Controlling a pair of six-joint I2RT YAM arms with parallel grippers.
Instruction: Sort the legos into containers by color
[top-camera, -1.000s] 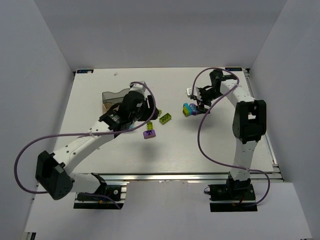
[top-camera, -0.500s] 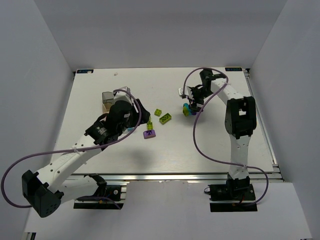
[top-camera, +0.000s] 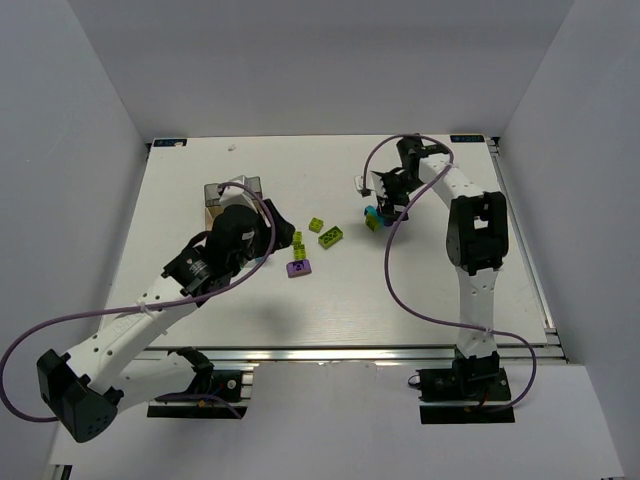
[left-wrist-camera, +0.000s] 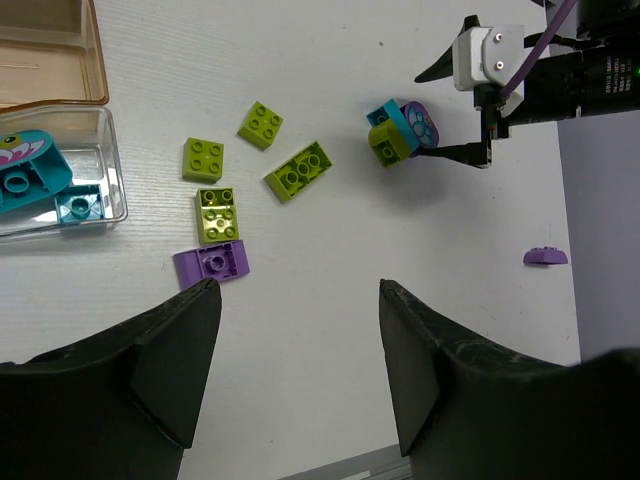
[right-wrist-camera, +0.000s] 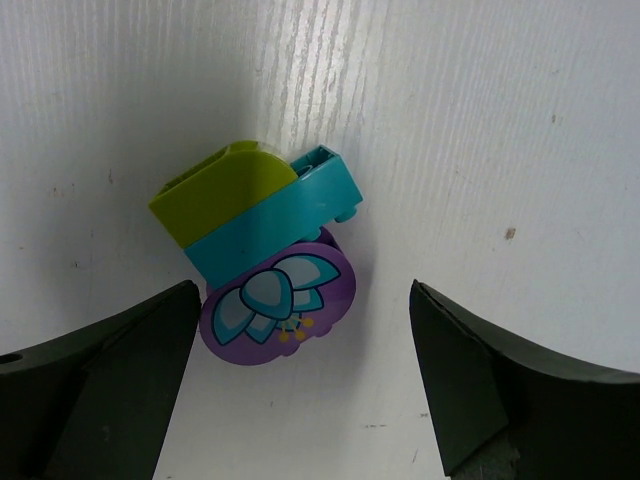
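Note:
A stack of a lime, a teal and a purple flower-printed lego (right-wrist-camera: 262, 250) lies on the table, also in the top view (top-camera: 373, 216). My right gripper (right-wrist-camera: 303, 290) is open just above it, one finger on each side, touching nothing. My left gripper (left-wrist-camera: 297, 290) is open and empty, high above the table near a purple lego (left-wrist-camera: 211, 262). Several lime legos (left-wrist-camera: 299, 171) lie beyond it. The clear tray (left-wrist-camera: 112, 150) holds two teal legos (left-wrist-camera: 30, 175). The amber tray (left-wrist-camera: 90, 60) looks empty. The grey tray (top-camera: 225, 190) shows behind my left arm.
A small purple piece (left-wrist-camera: 545, 257) lies alone on the right of the table. A white wall runs along each side and the back. The table's near edge (top-camera: 350, 350) has a metal rail.
My left arm has drawn back a little toward the near left. My right gripper has moved left and come down over the stacked legos.

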